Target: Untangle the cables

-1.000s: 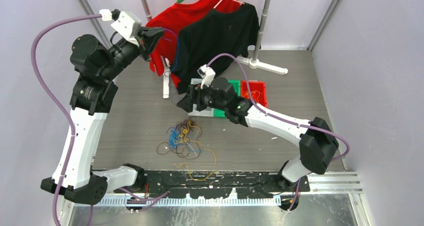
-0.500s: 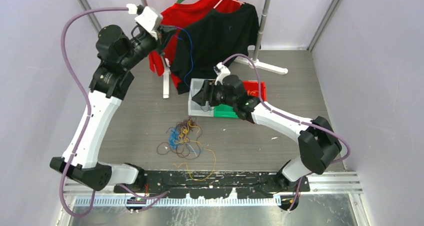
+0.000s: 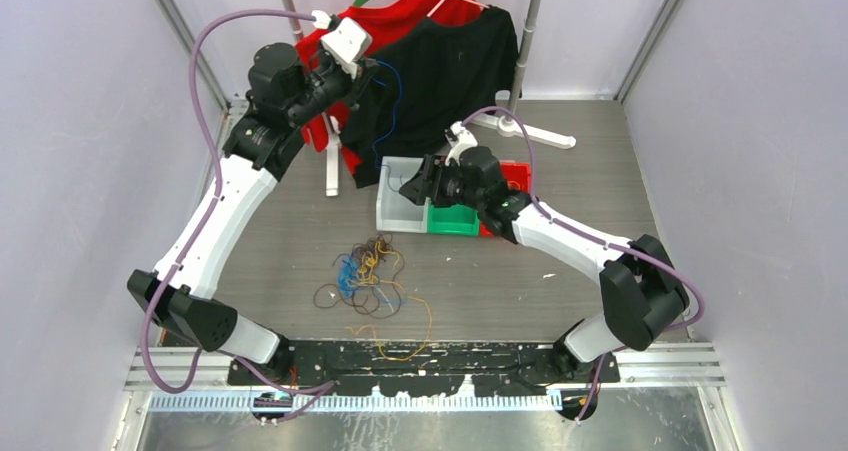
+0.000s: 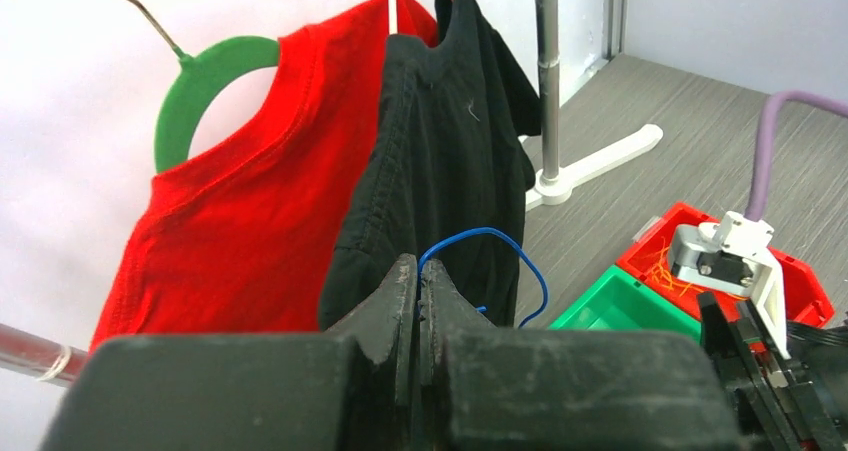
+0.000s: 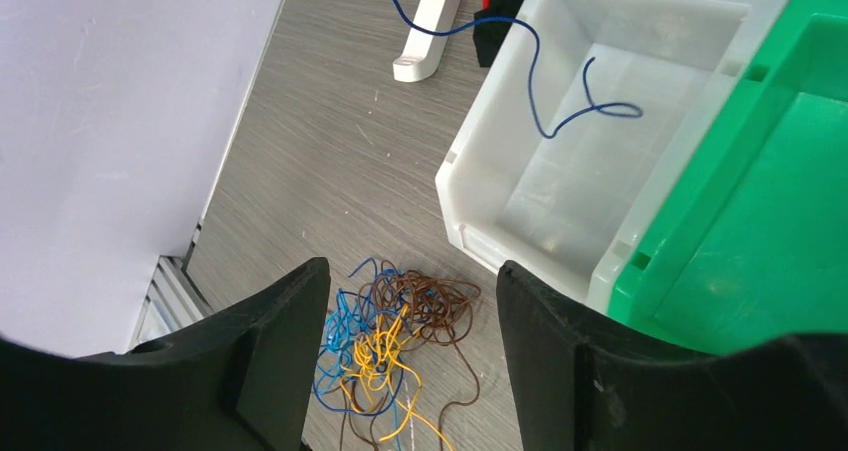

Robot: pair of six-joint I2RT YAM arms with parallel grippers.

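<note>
Left pincer [image 4: 419, 276] grips blue cable [image 4: 482, 231], dangling over white bin [image 5: 497, 121].

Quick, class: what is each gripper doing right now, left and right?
Left gripper: closed, holding a blue cable.
Right gripper: open, holding nothing.

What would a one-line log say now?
left gripper: shut on blue cable, held high | its end: over white bin | right gripper: open, empty | tangled cables: on table

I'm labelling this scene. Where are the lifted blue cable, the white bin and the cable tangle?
blue cable [image 5: 610, 111], right wrist view, its looped free end.
white bin [image 5: 570, 191], right wrist view, bare floor.
cable tangle [image 3: 368, 274], top view, its middle.
</note>
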